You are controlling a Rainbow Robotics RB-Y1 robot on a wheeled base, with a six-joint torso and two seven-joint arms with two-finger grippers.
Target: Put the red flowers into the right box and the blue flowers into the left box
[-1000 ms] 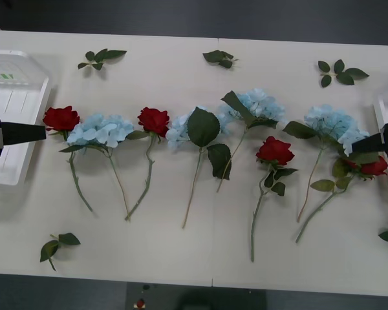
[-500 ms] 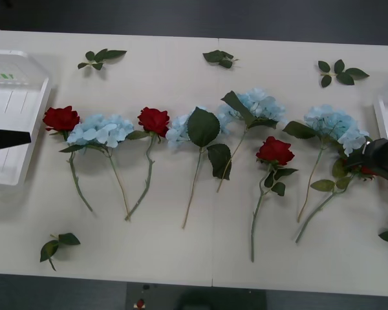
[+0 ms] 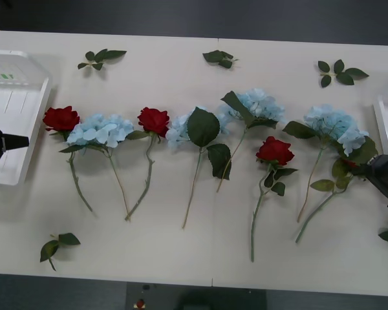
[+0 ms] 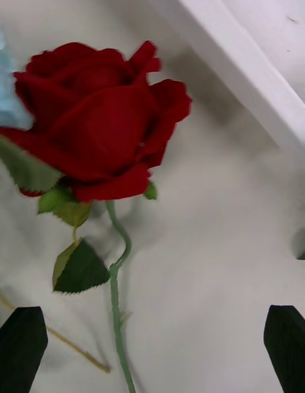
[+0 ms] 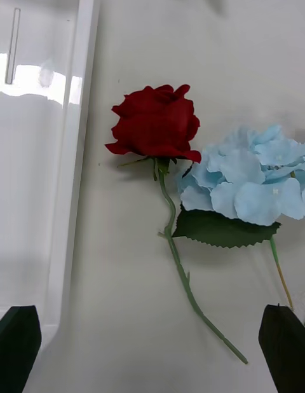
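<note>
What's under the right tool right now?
The right tool, open, hovers over a red rose lying on the table beside the right box. In the front view the arm covers most of that rose; only a red sliver shows.

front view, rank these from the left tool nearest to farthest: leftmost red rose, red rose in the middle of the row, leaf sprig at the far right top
From the left tool, at the table's left edge beside the clear box:
1. Leftmost red rose, just right of the tool.
2. Middle red rose, right of the table's centre.
3. Leaf sprig, far right corner at the back.
</note>
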